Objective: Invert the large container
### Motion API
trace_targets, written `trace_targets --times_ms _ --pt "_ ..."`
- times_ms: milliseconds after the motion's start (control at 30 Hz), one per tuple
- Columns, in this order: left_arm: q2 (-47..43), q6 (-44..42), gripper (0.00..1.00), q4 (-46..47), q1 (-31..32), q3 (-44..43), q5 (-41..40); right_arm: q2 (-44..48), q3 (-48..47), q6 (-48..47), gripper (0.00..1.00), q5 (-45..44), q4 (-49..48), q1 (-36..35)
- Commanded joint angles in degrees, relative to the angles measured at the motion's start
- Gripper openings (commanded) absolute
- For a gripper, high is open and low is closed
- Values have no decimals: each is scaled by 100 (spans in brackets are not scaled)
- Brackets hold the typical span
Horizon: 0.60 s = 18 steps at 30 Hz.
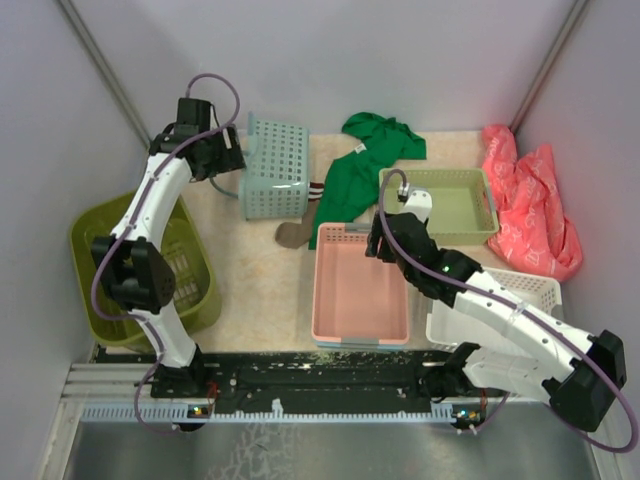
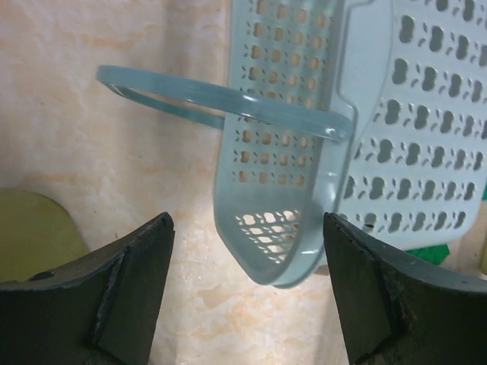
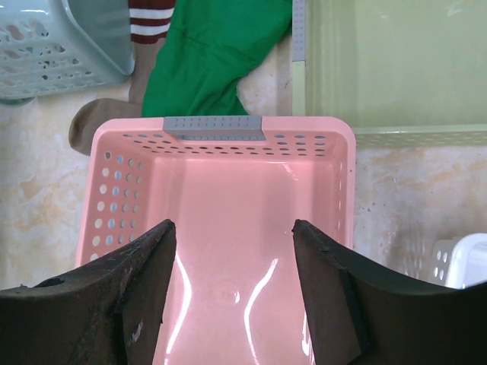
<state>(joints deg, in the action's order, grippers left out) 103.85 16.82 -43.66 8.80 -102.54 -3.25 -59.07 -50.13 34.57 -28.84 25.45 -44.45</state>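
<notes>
— Olive-green basket [image 1: 197,275]: where does it stand?
— It stands upright with its mouth up, at the near-left corner of the counter [image 1: 255,270], close against the left wall. The left arm's elbow hangs over it, and neither tool touches it. A yellow-green edge at the lower left of the left wrist view may be its rim, but that cannot be told for sure.
— And the left tool [image 2: 247,224]?
— It is at the far left, well apart from that basket, its jaws spread wide and holding nothing. It faces a teal basket [image 1: 275,165] that appears tipped on its side. That basket's rounded corner and hoop handle [image 2: 224,103] show just beyond the fingertips [image 2: 148,251].
— The right tool [image 3: 232,232]?
— Its jaws are parted and empty, poised over a pink tray [image 1: 360,300] at the centre of the counter.
— What else is pictured?
— A green garment [image 1: 365,165] and a brown sock [image 1: 293,234] lie behind the pink tray, with a pale green tray [image 1: 440,210] to their right. A crumpled pink bag [image 1: 530,200] sits by the right wall, and a white basket [image 1: 525,290] is at the near right, under the right arm.
</notes>
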Motion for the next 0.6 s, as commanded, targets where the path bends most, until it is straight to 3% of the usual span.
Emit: trace_targets --times_ms 0,167,300,433,567 --pt "-393 -339 87 -14 208 -428 646 -33 4 -62 63 40 -360 29" --pt "-379 -761 98 1146 135 -466 424 -60 -52 -69 63 83 -338 32" --pt "119 -835 99 1626 -110 -758 527 43 -58 -61 63 49 -217 32" --pt "750 -640 99 1616 -353 -1308 1172 183 -49 -55 63 -40 -86 32" --pt "1309 -690 97 994 -432 -1935 2069 291 -52 -52 63 -139 29 30"
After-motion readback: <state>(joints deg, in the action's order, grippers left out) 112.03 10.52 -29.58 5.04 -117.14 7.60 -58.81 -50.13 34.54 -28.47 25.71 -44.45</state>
